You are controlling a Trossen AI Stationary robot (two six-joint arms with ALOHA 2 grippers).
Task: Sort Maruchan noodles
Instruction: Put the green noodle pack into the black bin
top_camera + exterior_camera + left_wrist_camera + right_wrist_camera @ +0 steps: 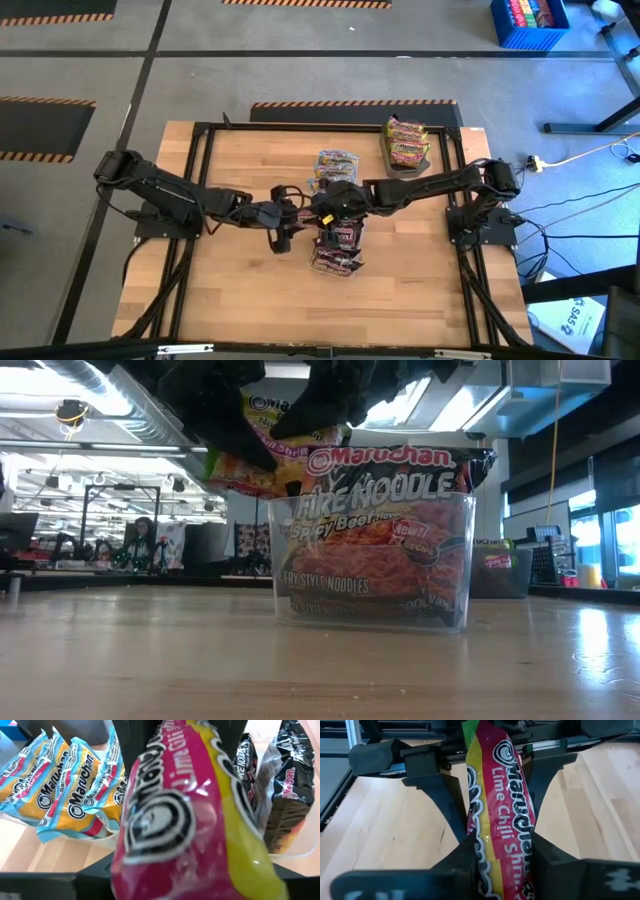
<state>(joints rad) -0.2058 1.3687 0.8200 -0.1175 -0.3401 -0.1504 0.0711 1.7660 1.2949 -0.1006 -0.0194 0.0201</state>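
A yellow-green-red Maruchan packet point(500, 795) point(185, 820) hangs in the air over the table's middle, between my two grippers. My right gripper point(502, 855) point(325, 208) reaches in from the table's right and is shut on it. My left gripper point(290, 213) comes from the left. Its two fingers point(451, 802) stand open close beside the packet's long edges, and I cannot tell whether they touch it. In the low view the packet point(265, 455) shows above the clear tub of maroon packets point(370, 560). My right gripper pinches the packet between its two fingers point(462, 857), on the two long edges point(482, 845) of the end nearest my right arm. The fingers come from the table's right, slanting down, and lie along the packet. The packet is lifted clear of the table.
Pale blue-orange packets point(335, 165) point(65, 795) lie at the far middle. Yellow-green-red packets fill a dark tray point(405, 160) at the far right. Maroon packets stand in a clear tub point(338, 248) below the grippers. Bare wood point(230, 290) lies near left and near right.
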